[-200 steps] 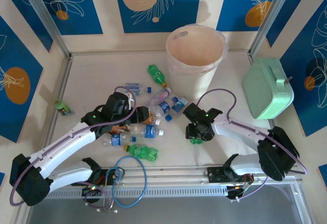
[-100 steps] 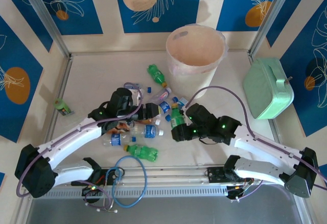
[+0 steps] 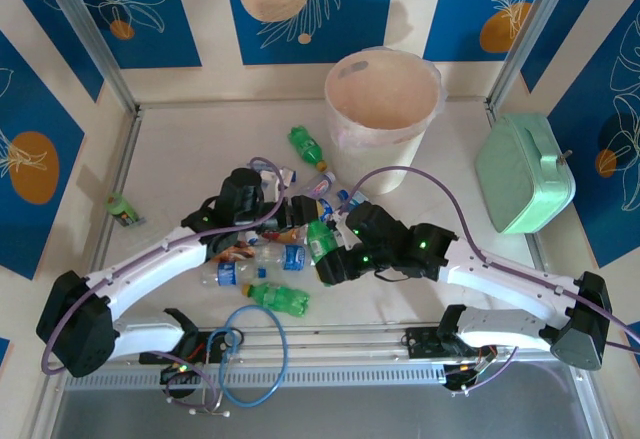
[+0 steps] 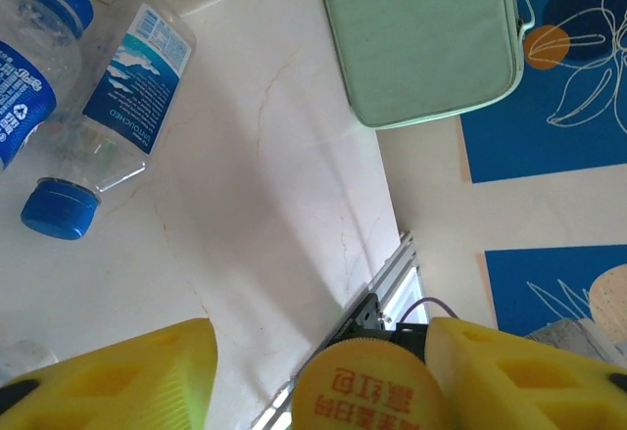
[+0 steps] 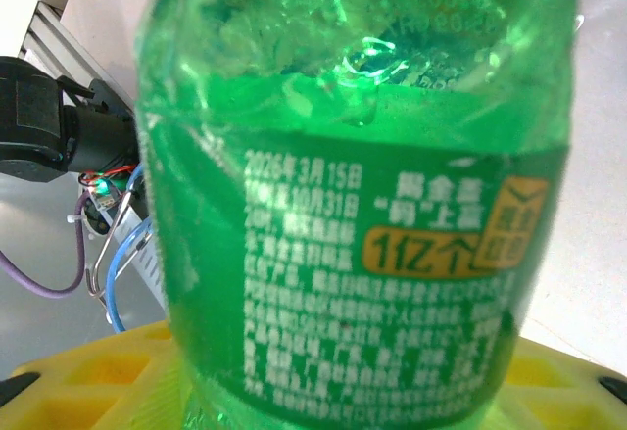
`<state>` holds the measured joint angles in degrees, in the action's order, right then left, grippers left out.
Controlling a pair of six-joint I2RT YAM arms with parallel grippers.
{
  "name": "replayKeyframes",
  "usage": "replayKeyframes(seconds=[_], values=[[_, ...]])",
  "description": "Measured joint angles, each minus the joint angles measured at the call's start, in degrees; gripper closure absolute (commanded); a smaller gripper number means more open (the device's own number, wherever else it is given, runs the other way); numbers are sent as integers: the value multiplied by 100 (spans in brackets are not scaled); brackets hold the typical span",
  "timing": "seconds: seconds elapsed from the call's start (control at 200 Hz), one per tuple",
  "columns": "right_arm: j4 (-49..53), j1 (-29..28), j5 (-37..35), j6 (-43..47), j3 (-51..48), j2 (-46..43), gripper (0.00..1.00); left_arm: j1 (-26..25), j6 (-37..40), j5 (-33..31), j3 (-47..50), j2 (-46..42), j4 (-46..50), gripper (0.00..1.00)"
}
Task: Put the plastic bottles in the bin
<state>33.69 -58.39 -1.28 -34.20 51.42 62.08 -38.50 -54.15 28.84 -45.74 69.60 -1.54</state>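
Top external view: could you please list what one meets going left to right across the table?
Small green plastic bottle by the left wall, green plastic bottle lying near the front edge, tall round pale bin, mint-green boxy case.

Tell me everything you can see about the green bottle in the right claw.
The green bottle is glossy, translucent green plastic. It has a darker green wrap label printed with white Chinese text and dates, plus an orange badge. Bright glints and droplets show above the label. The right claw grips it low down between yellow fingers. From overhead it sits at mid-table, at the right edge of the other bottles. Its cap cannot be made out clearly.
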Motion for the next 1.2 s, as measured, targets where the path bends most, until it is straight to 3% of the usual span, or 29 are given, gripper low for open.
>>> replayKeyframes(seconds=[0.235,0.415,0.495,0.595,0.73,0.965,1.201], values=[[0,0,0,-2,0,7,46,-2,-48,87,0,0,-114,64],[7,0,-48,0,0,0,45,-2,-160,103,0,0,-214,73],[11,0,-98,-9,0,-31,37,-2,-190,98,0,0,-236,77],[66,-13,-243,-33,2,-138,17,4,-243,76,-28,2,-243,81],[304,-28,-922,-144,13,-678,8,59,-238,-39,-282,116,-179,88],[704,343,-1821,-540,-83,-2444,8,409,-282,-560,-2041,809,-313,91],[927,337,-1954,-1003,-634,-2568,9,466,-562,-1045,-4277,2337,-1209,95]])
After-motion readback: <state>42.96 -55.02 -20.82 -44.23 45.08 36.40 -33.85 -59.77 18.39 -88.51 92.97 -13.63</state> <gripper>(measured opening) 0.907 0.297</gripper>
